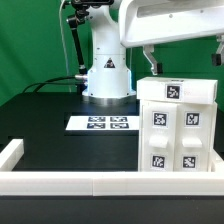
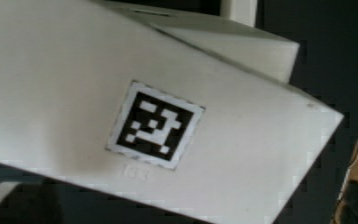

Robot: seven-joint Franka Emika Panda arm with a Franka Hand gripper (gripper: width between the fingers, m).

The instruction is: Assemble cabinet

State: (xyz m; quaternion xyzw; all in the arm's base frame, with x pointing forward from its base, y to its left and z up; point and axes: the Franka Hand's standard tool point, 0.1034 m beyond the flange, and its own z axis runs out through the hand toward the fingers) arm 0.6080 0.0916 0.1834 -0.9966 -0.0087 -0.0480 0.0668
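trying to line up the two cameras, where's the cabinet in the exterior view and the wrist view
Exterior view: the cabinet stands at that view's right, on the black table, near the front rail, under the arm.
Wrist view: the cabinet fills most of the picture, tilted, close up.
Shared landmark: a square black-and-white tag on its white face; which of the exterior view's tags it is cannot be told.

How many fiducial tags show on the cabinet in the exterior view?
6 on the cabinet: two on the top block, two mid-row, two below. Other faces are hidden and may carry more.
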